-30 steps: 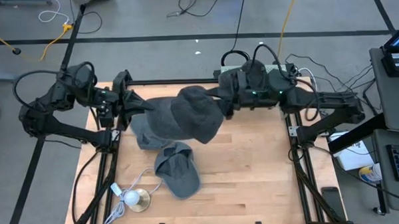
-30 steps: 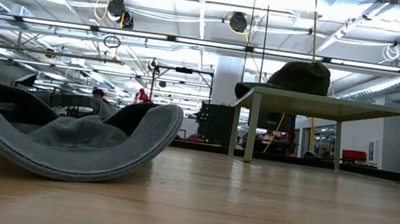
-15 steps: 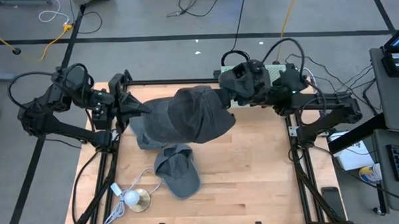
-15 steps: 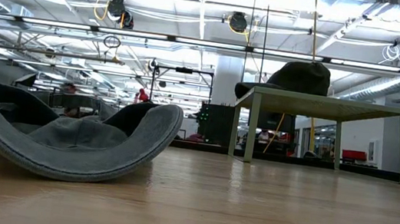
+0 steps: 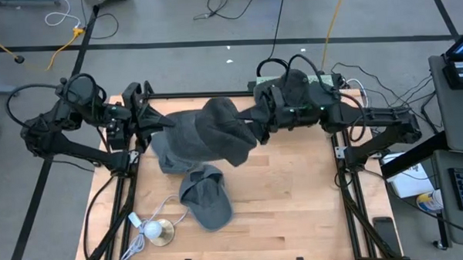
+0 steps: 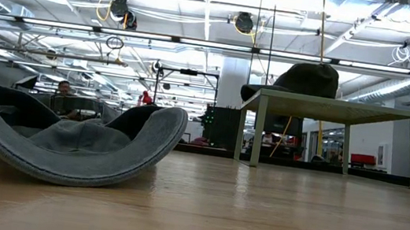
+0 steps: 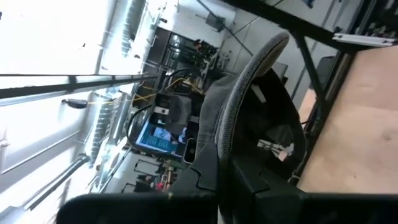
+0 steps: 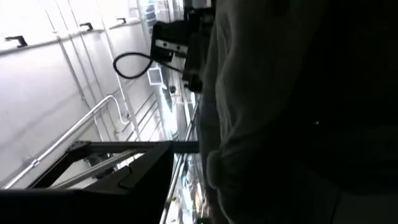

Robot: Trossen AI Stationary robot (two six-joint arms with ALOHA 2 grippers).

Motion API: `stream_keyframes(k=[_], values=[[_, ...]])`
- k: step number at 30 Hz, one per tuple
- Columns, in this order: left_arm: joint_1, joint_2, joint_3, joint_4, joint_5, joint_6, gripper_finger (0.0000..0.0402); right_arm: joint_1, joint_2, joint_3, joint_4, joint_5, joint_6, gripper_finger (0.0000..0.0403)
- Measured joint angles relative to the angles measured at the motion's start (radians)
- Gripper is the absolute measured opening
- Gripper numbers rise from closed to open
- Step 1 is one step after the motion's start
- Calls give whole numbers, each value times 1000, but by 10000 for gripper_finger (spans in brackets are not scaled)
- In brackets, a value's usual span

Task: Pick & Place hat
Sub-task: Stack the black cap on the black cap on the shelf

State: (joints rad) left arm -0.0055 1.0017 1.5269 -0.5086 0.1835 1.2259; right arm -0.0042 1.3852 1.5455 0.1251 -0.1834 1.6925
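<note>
Table: wooden. Grey hat hung stretched between both arms over the table's rear, long axis left–right, brim toward the left. Soft, light, floppy; best taken by its brim. Left gripper clenched on it, right gripper part open at its other end. Second cap lay nearer front

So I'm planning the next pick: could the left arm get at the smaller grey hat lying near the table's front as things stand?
Probably not yet. The small grey hat lies in the open with nothing over it, but the left gripper looks busy holding one end of the big dark hat, with the right gripper part open at the other end.
</note>
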Motion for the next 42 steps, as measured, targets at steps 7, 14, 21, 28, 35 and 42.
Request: stream_keyframes(k=[7,14,21,28,35,42], values=[[0,12,0,47,-3,3,8,-29,77,0,287,-4,-4,249],[-1,14,0,65,-8,3,8,-35,136,0,702,-25,-43,249],[-1,13,1,67,-9,3,8,-25,125,-2,799,-20,-237,249],[-1,12,1,93,-34,8,8,20,112,-2,810,7,-272,249],[0,12,1,90,-43,22,8,33,109,-1,722,80,-154,249],[0,12,1,58,-36,9,8,33,109,-1,632,155,-3,249]])
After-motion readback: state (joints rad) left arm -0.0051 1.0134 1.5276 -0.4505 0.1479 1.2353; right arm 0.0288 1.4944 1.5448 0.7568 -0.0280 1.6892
